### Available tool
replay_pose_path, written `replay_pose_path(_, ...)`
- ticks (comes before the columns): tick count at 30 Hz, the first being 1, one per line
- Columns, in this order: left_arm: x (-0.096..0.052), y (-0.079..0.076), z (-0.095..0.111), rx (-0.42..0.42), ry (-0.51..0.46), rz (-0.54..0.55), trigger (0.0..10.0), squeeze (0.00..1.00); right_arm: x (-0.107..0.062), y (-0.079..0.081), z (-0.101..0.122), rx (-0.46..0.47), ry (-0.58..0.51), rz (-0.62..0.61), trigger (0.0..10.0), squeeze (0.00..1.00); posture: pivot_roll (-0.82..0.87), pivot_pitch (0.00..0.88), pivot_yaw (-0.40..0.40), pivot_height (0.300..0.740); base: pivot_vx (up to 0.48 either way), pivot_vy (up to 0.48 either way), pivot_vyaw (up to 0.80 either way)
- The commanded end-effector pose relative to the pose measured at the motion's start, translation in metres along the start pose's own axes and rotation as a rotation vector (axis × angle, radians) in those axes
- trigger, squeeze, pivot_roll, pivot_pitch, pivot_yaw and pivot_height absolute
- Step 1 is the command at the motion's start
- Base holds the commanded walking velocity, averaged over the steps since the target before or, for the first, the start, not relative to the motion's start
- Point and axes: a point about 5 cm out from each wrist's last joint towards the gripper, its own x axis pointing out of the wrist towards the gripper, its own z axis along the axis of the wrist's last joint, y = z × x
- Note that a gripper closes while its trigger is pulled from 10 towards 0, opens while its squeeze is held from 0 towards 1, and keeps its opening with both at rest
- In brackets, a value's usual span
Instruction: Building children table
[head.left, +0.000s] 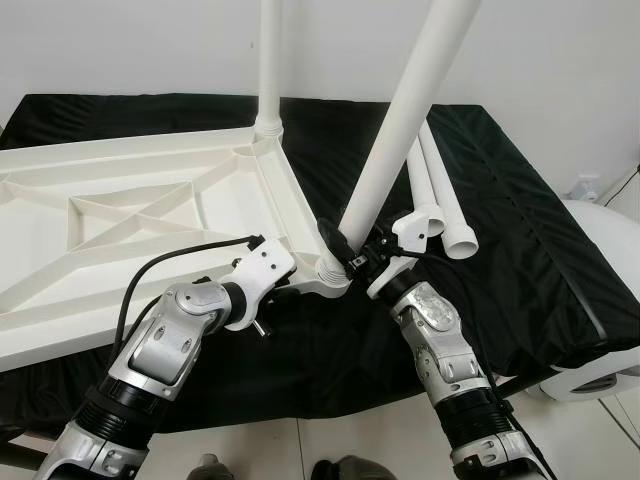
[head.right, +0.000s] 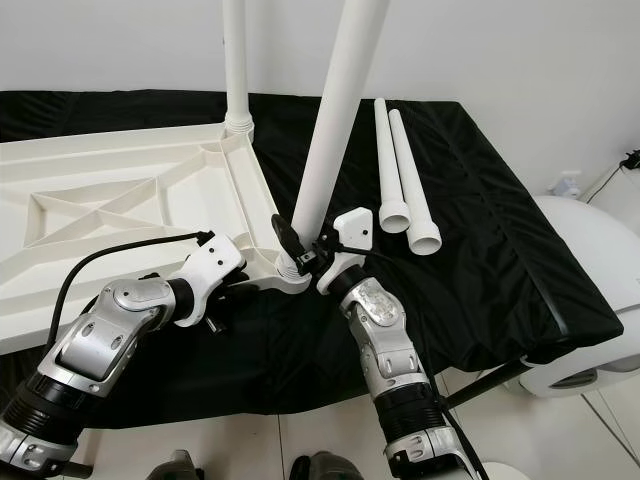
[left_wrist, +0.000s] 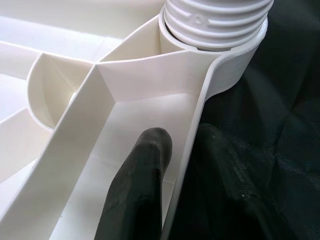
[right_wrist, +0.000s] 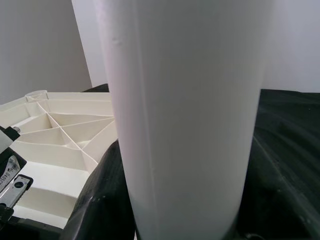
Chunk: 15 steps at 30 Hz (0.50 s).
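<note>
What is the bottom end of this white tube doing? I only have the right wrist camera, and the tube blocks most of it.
Observer: That tube is a table leg, held by the right gripper. Its threaded end sits in the near corner socket of the tabletop, but it leans instead of standing straight, and threads show above the socket.
Operator: Is anything steadying the tabletop?
Observer: Yes, the left gripper grips the tabletop rim right beside that corner.
Operator: How many legs are left to fit?
Observer: An upright leg already stands in the far corner. Two spare legs lie side by side on the black cloth.
</note>
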Motion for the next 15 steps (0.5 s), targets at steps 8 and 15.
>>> replay_pose_path(8, -0.014, 0.017, 0.021, 0.065, -0.078, 0.114, 10.0, 0.0, -0.037, -0.014, -0.067, 0.063, 0.358, -0.13, 10.0, 0.0, 0.05, 0.044, -0.071, 0.74, 0.0, 0.0, 0.0)
replay_pose_path(15, -0.015, 0.016, 0.023, 0.067, -0.082, 0.115, 10.0, 0.0, -0.032, -0.018, -0.064, 0.065, 0.351, -0.173, 10.0, 0.0, 0.06, 0.046, -0.073, 0.74, 0.0, 0.0, 0.0)
